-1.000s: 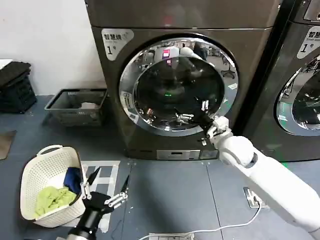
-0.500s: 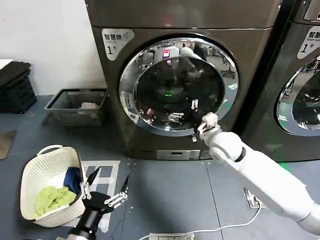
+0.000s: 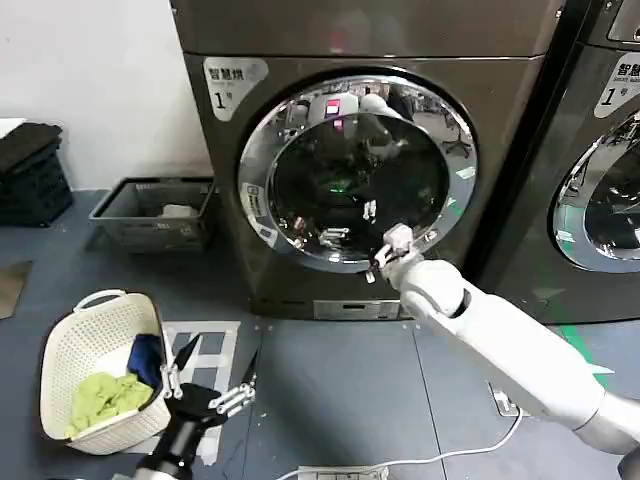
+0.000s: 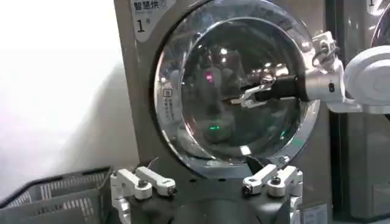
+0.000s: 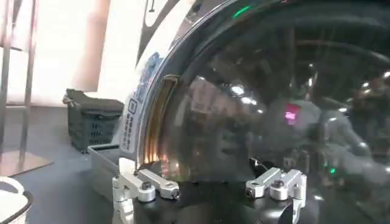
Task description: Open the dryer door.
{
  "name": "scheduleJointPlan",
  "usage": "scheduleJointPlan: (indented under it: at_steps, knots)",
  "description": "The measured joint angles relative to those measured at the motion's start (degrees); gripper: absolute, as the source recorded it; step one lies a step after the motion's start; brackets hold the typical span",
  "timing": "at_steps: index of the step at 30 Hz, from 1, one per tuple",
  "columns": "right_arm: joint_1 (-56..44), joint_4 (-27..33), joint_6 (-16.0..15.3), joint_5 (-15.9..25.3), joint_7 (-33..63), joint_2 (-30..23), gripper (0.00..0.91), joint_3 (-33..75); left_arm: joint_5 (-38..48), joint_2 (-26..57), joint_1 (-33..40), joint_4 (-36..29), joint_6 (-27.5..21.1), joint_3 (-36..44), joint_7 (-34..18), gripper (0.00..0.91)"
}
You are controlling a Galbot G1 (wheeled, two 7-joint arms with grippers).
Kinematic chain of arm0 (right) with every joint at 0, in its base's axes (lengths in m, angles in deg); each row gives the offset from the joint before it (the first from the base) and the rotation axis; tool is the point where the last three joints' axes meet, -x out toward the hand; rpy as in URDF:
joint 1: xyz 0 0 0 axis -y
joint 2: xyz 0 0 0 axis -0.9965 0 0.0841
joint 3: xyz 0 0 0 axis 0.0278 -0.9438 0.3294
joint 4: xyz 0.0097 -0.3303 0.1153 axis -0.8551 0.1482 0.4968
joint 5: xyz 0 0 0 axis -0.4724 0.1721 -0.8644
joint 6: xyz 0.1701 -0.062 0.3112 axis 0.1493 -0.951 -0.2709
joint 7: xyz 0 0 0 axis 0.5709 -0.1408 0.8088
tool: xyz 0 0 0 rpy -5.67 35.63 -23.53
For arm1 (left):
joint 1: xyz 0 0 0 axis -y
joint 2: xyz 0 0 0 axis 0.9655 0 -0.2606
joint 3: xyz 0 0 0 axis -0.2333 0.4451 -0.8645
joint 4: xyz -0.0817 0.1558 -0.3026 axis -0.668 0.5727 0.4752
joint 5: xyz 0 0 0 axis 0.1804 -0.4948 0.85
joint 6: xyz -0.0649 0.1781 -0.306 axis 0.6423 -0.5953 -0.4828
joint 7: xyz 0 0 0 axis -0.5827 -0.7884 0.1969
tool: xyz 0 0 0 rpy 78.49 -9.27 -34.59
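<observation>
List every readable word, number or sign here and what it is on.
"智慧烘" and "1" with a small mark: white badge on the dryer.
"1": badge on the neighbouring machine; its upper characters are cut off.
Blue-and-white sticker on the dryer door: too small to read.

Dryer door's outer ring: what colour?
Shiny chrome silver, around dark tinted glass on the dryer door; clearest in the head view.

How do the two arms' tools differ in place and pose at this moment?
The right tool is raised against the glass of the dryer door, while the left tool sits low over the floor beside the basket. The right arm is stretched forward at work; the left arm is parked close to the body. Shared: both tools have their fingers spread open and hold nothing.
</observation>
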Motion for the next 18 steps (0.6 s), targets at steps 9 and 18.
scheduleJointPlan:
  at_steps: [9,18]
  knots:
    - [1.6,2.1,0.1,0.0,-0.6,-2.2,0.907,-1.3,0.0,0.0,0.1,0.1,0.0,0.0,0.0,0.907]
    - [3.1,4.0,0.1,0.2,-0.8,-4.2,0.907,-2.6,0.1,0.0,0.1,0.1,0.0,0.0,0.0,0.907]
